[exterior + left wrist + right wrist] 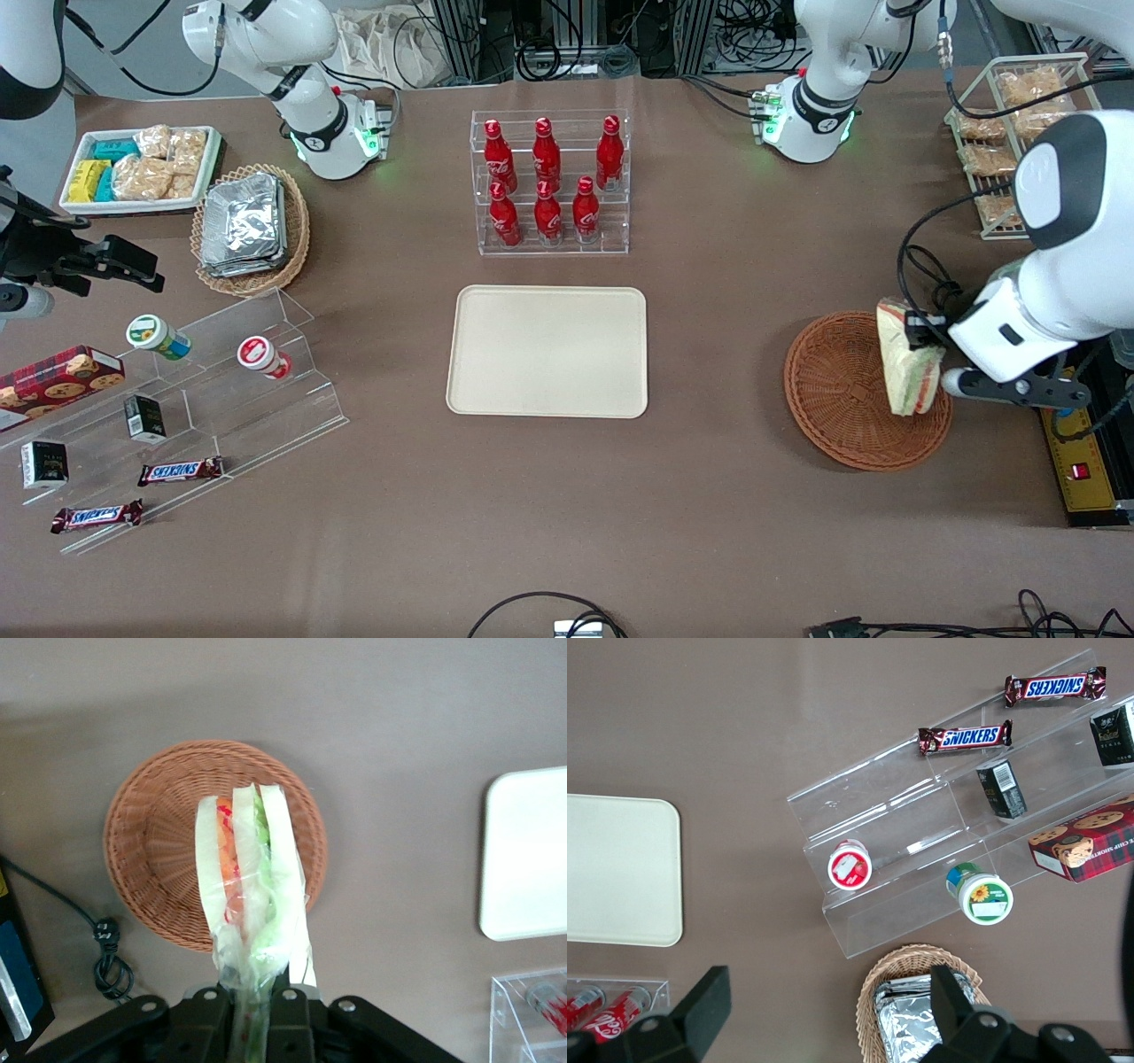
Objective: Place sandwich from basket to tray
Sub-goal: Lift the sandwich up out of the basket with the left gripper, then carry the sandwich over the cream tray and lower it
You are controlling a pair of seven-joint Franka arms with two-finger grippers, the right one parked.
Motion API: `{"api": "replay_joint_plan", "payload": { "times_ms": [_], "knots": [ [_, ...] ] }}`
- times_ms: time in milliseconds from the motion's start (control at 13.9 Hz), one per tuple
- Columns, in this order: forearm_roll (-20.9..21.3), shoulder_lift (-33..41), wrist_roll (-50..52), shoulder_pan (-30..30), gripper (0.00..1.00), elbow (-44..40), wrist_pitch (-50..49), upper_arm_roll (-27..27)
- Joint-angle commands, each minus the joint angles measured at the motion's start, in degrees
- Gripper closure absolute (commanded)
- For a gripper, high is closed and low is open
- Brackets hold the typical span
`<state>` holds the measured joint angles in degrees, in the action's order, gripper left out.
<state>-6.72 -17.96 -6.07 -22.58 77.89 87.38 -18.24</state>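
Note:
The sandwich (907, 365) is a wrapped wedge with pale bread and orange and green filling. It hangs lifted above the round orange-brown wicker basket (833, 390), over the part of the rim toward the working arm's end of the table. My left gripper (923, 338) is shut on the sandwich, pinching its wrapped end. In the left wrist view the sandwich (251, 877) sticks out from the gripper (257, 1010) over the basket (155, 842), which holds nothing else. The cream tray (547, 350) lies bare at the table's middle, and its edge (532, 850) shows from the wrist.
A clear rack of red bottles (551, 182) stands farther from the front camera than the tray. Toward the parked arm's end are a stepped acrylic shelf (204, 381) with snacks, an oval basket of foil packs (252, 226) and a white snack tray (142, 168). A wire rack (1019, 115) stands near the working arm.

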Motion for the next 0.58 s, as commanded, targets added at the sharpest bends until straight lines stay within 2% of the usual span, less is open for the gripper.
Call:
{"api": "replay_joint_plan", "payload": {
  "times_ms": [0,144,360,504],
  "knots": [
    [2.66,-0.94,-0.17,-0.71,1.0,-6.33,-4.49,5.29],
    [4.6,-1.03,0.96,-0.71,1.0,-7.14,-4.41,10.05],
    [4.7,-1.99,15.51,-1.41,1.0,-8.28,-3.45,17.78],
    [5.22,-3.04,22.65,-2.46,1.0,-8.02,0.58,21.48]
  ]
}}
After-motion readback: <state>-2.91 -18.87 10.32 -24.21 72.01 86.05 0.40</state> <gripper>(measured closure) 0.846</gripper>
